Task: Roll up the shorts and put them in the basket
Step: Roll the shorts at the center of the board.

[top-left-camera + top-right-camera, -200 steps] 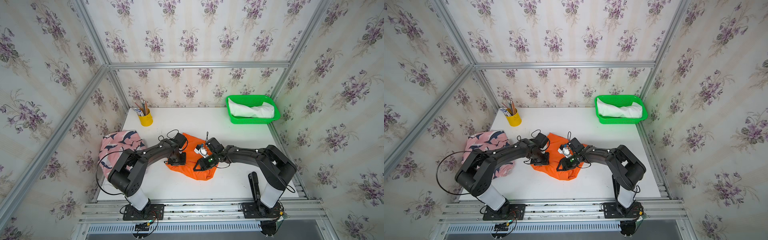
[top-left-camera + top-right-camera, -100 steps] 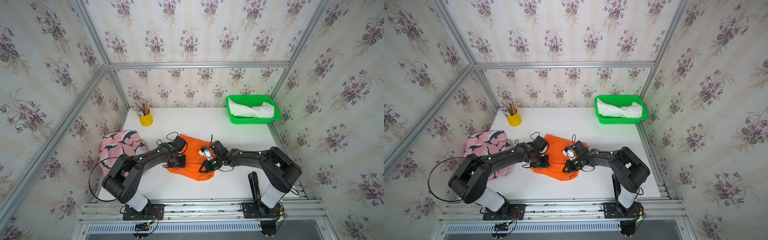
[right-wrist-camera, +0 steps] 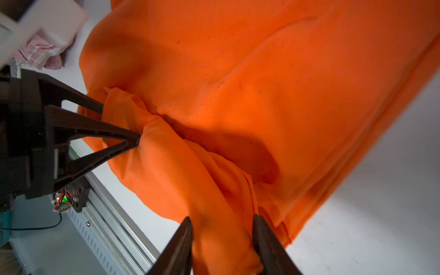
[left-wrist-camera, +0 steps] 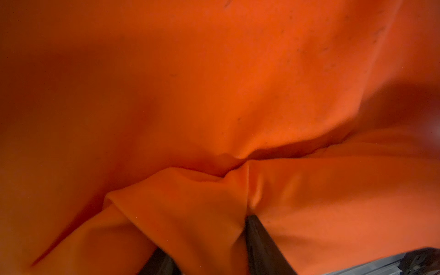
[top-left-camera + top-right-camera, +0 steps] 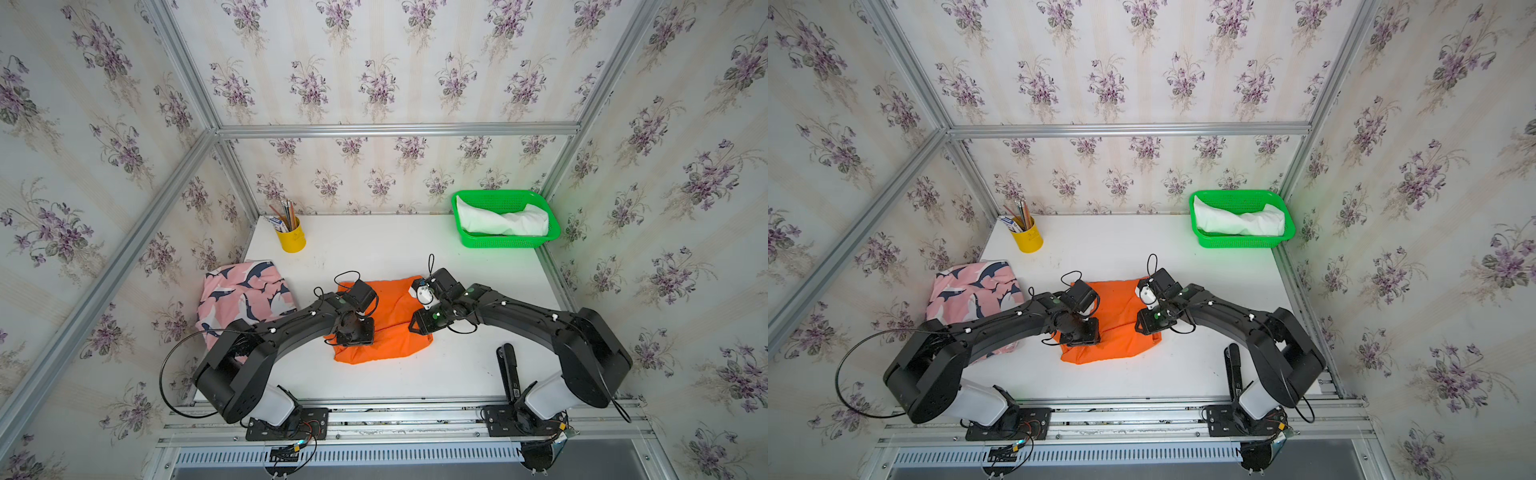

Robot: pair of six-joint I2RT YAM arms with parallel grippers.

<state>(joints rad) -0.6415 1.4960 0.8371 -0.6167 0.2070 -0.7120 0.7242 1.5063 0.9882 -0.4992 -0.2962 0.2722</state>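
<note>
My two top views look steeply down from high above the near edge, side by side, both covering the whole table. My left wrist camera sits almost against the orange shorts. My right wrist camera is close too, sharing that cloth and catching the left gripper.

The bench is bare along its far edge, between the yellow pencil cup in the far left corner and the green basket in the far right corner. The pink shorts crowd the left edge. The orange shorts, with the left arm and right arm over them, block the middle.
</note>
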